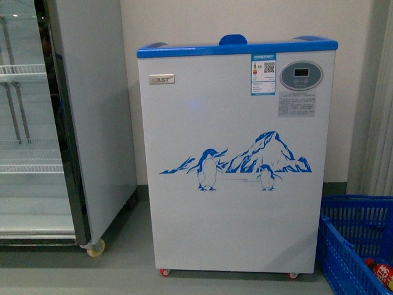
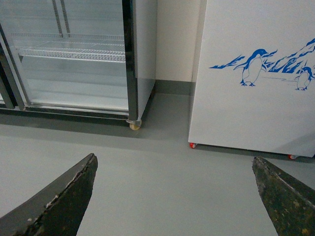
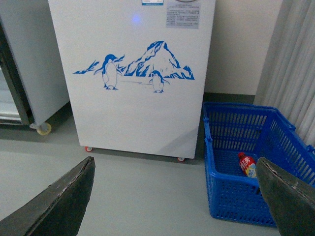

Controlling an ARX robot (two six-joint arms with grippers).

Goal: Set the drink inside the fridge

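Note:
The fridge [image 1: 236,160] is a white chest cooler with a blue top rim and penguin graphic, standing straight ahead on small castors. It also shows in the left wrist view as the fridge [image 2: 256,83] and in the right wrist view as the fridge [image 3: 133,78]. The drink [image 3: 247,164], a bottle with a red label, lies in a blue basket [image 3: 231,196] on the floor to the fridge's right; the drink [image 1: 381,272] peeks in at the front view's corner. My left gripper [image 2: 174,164] and right gripper [image 3: 174,167] are both open, over bare floor, holding nothing.
A tall grey upright cabinet [image 1: 80,123] with a glass door and wire shelves stands left of the fridge. The blue basket [image 1: 353,239] sits close to the fridge's right side. A pale curtain [image 3: 295,64] hangs behind the basket. Grey floor [image 2: 157,167] lies in front.

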